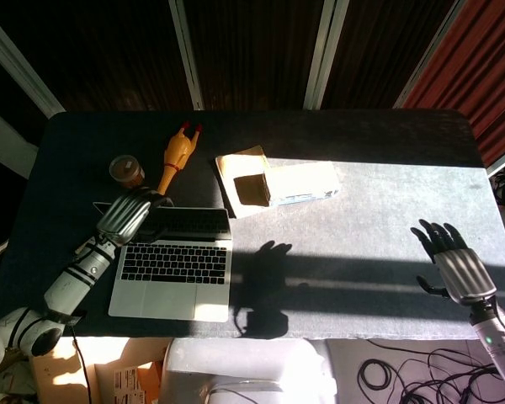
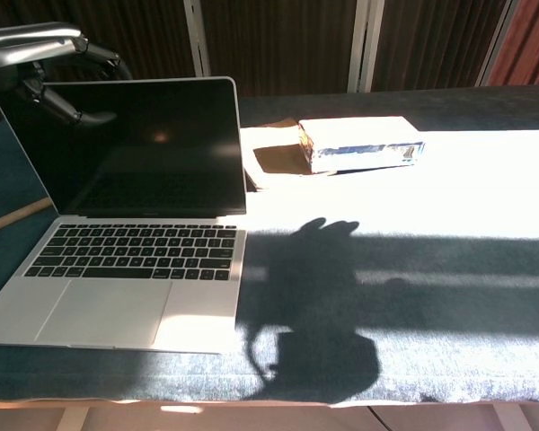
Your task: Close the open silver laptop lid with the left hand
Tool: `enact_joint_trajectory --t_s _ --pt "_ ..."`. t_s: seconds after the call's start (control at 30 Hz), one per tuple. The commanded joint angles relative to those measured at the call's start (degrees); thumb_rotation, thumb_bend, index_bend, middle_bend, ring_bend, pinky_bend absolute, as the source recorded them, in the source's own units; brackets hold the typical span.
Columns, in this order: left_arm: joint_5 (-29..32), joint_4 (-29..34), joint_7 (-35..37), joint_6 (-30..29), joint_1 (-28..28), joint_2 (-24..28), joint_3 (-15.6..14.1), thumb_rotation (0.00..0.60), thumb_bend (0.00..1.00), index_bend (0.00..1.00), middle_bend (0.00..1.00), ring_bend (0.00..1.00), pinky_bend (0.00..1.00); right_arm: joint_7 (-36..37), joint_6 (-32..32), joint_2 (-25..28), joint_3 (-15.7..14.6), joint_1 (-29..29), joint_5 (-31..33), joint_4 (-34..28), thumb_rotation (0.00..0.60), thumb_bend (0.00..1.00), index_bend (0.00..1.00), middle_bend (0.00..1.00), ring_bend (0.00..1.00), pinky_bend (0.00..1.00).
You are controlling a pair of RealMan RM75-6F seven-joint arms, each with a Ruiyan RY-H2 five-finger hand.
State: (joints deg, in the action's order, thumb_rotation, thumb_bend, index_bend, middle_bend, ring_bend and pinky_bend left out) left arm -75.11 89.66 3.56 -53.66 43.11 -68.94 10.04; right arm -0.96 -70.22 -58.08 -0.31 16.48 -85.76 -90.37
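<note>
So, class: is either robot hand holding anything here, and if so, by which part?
The left hand has its fingers hooked over the top left corner of the open silver laptop's lid. The right hand holds nothing, its fingers spread.

Your left hand (image 1: 124, 215) has a silver metal back and dark fingers, on a grey-white segmented arm with black bands. Your right hand (image 1: 454, 263) matches it: ribbed silver back, black fingers, pale wrist.

Silver laptop (image 1: 175, 259) sits at the table's front-left, dark-screened lid (image 2: 130, 148) tipped forward.
</note>
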Motion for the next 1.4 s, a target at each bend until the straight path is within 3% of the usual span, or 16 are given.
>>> enact_joint_trajectory --t_s 0.03,0.2,0.43,0.7,1.0,1.27,1.4 --pt "-0.58 5.38 -4.65 -3.44 -3.02 2.78 -2.27 0.520 0.37 0.42 0.43 0.29 0.24 -0.22 -0.20 -0.20 0.02 -0.27 0.05 0.11 0.600 0.26 0.00 0.00 0.00 0.00" --pt "-5.02 10.49 -9.11 -7.62 -6.21 4.49 -5.47 0.503 0.37 0.41 0.43 0.29 0.24 -0.16 -0.59 -0.29 -0.08 -0.67 -0.45 -0.14 0.600 0.26 0.00 0.00 0.00 0.00" --pt "-10.09 12.08 -15.05 -11.45 -10.70 3.10 -10.70 0.492 0.37 0.38 0.43 0.29 0.27 -1.62 -0.92 -0.21 -0.23 -0.98 -1.12 -1.03 0.600 0.26 0.00 0.00 0.00 0.00" --pt "-13.87 13.82 -17.09 -13.51 -14.20 2.86 -14.35 0.411 0.37 0.36 0.43 0.29 0.27 -3.12 -1.58 -0.03 -0.54 -1.59 -1.95 -2.50 0.600 0.26 0.00 0.00 0.00 0.00" --pt "-15.80 14.16 -13.72 -13.15 -16.87 1.97 -17.36 0.376 0.36 0.31 0.42 0.29 0.28 -3.01 -0.20 0.23 -0.96 -1.37 -2.24 -3.66 0.600 0.26 0.00 0.00 0.00 0.00" --pt "-15.69 8.35 -8.03 -10.80 -17.82 -0.75 -18.47 0.374 0.36 0.23 0.28 0.18 0.28 -3.32 0.24 0.74 -1.20 -1.42 -2.51 -4.42 0.600 0.26 0.00 0.00 0.00 0.00" --pt "-16.70 5.35 -6.20 -10.12 -17.94 -2.23 -18.91 0.376 0.36 0.20 0.25 0.15 0.28 -4.15 0.26 0.65 -1.25 -1.57 -2.43 -4.83 0.600 0.26 0.00 0.00 0.00 0.00"
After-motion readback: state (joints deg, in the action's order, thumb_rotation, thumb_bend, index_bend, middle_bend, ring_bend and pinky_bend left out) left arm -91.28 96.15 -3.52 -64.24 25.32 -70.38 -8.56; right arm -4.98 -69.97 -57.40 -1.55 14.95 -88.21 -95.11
